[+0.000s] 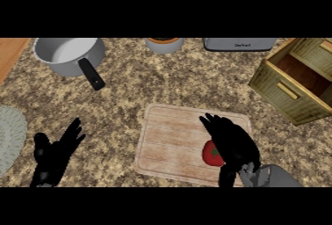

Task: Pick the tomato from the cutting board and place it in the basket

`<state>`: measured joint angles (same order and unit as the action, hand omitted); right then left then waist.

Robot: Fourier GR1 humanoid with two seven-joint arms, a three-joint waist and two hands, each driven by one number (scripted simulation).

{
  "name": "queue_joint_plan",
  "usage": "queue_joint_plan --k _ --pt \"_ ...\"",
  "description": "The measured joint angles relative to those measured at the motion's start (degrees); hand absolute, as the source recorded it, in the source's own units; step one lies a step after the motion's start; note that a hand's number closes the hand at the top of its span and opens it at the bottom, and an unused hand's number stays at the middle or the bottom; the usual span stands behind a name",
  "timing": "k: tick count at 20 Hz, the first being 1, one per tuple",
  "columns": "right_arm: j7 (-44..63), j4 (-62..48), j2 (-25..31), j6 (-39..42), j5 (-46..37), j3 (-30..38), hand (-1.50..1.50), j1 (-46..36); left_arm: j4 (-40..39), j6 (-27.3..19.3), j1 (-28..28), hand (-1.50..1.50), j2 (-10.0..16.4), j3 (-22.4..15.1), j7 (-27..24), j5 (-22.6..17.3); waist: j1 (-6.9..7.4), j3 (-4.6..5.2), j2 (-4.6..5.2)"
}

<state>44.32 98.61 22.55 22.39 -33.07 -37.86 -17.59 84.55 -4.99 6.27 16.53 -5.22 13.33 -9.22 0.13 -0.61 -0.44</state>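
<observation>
Speckled brown stone counter [149,88], seen from steeply above. Right hand [235,143] over the right part of the cutting board [172,145], fingers stretched straight toward the board's far edge, thumb down toward its near edge, curled round nothing. Tomato [211,154] on the board, red with a green star on top, tucked against the left side of that palm and partly hidden by it; touching or not, hard to call. Left hand [55,154] well off the board's left side, open, fingers up, resting. Off the board's far right corner, a woven basket [285,90], set askew. Off the far left corner, a grey pot [65,52] with a black handle. Past the left hand, a pale plate [9,140] at the edge.
</observation>
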Motion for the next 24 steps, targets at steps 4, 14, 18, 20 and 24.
queue_joint_plan --k 4,14,18,20,24 --pt "-2.2 -2.1 -1.3 -1.2 -2.3 0.1 -1.5 0.8 -0.4 0.2 -0.1 0.0 -0.4 0.3 -0.3 0.6 0.0 -0.08 -0.04" --pt "-8.9 -6.8 -2.1 -2.8 -8.1 -0.4 1.5 1.0 0.3 1.2 0.3 0.0 -0.7 1.4 0.3 0.9 0.01 0.02 0.02" --pt "-11.6 -9.1 -2.3 -4.9 -12.3 -1.6 1.5 0.5 0.4 1.5 0.4 0.0 -1.1 1.4 0.2 1.2 0.07 0.03 -0.04" --pt "-12.6 -7.6 -1.2 -4.5 -12.9 -1.5 1.5 1.6 0.7 1.7 0.5 0.0 -1.1 1.9 0.7 1.0 -0.07 0.05 -0.06" --pt "-14.4 -8.5 -1.5 -5.5 -15.3 -1.1 1.5 1.5 -0.2 2.5 0.4 0.0 -1.1 2.5 -0.5 1.2 -0.09 0.01 -0.06"
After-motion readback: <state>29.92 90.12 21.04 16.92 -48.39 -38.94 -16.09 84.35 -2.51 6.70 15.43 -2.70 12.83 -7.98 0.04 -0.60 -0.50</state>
